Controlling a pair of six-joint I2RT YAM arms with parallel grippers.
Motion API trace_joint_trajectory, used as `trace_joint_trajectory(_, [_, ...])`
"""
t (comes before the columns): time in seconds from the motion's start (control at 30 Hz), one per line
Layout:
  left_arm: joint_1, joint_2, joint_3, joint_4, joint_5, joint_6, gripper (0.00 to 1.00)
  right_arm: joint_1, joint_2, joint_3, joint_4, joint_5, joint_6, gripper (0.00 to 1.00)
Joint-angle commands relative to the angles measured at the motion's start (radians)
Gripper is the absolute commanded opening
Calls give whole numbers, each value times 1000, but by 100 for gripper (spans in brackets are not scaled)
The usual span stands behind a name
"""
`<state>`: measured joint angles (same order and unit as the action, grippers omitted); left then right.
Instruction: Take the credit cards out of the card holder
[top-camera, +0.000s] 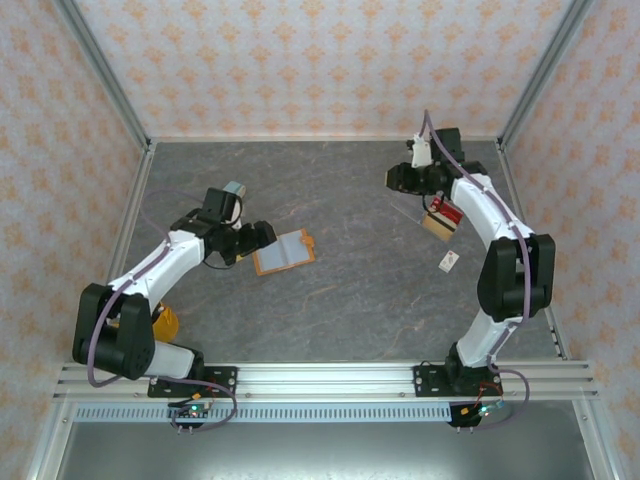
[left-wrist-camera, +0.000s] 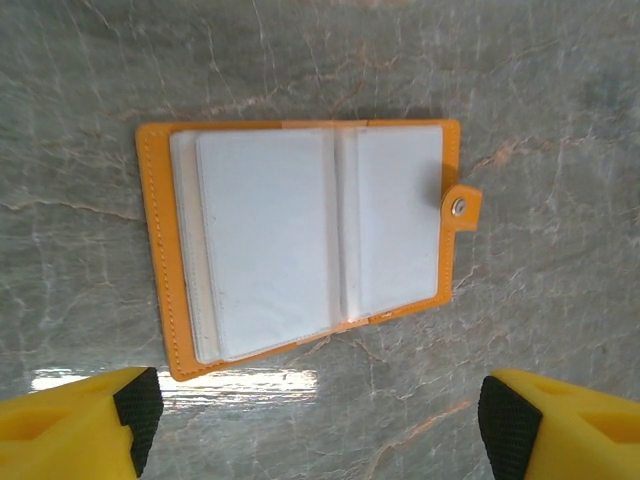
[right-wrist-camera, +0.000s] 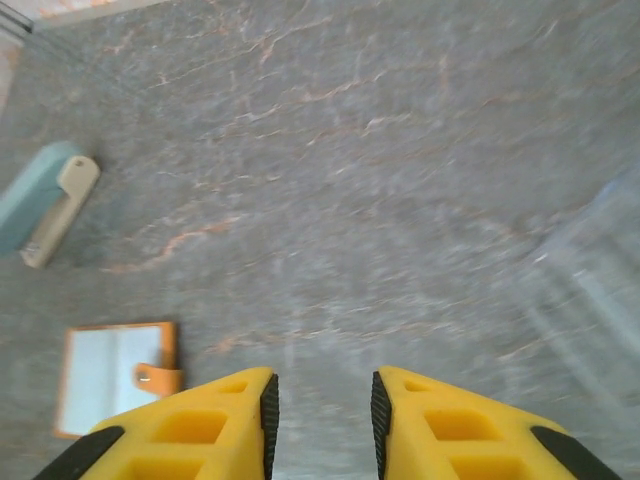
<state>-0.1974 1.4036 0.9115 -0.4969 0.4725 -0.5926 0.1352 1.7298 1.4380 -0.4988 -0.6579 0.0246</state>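
Left gripper (left-wrist-camera: 320, 410) hovers over the open card holder (left-wrist-camera: 300, 235), jaws wide, nothing held; the pockets on show look bare. Well right of the holder, credit cards (top-camera: 447, 212) lie beside the right gripper (right-wrist-camera: 323, 410), jaws slightly parted, empty. Likely late stage: next, lift a pocket leaf to check.

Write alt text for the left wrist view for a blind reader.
An orange card holder lies open on the grey marbled table, pale pockets up, snap tab at right. The left pincer has its yellow fingers wide apart at the bottom edge, holding nothing.
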Motion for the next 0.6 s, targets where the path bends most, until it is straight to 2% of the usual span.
trace_joint_trajectory(0.0, [-13, 32, -20, 64, -28, -40, 82, 68, -4, -53, -14, 27, 230, 32])
trace_joint_trajectory(0.23, [-21, 89, -30, 83, -93, -71, 70, 299, -21, -181, 77, 145, 306, 37])
trace_joint_trajectory(0.43, [-20, 115, -38, 109, -99, -83, 57, 500, 102, -133, 128, 227, 382, 37])
trace_joint_trajectory(0.57, [-23, 136, -37, 119, -104, -85, 50, 563, 177, -86, 150, 325, 461, 36])
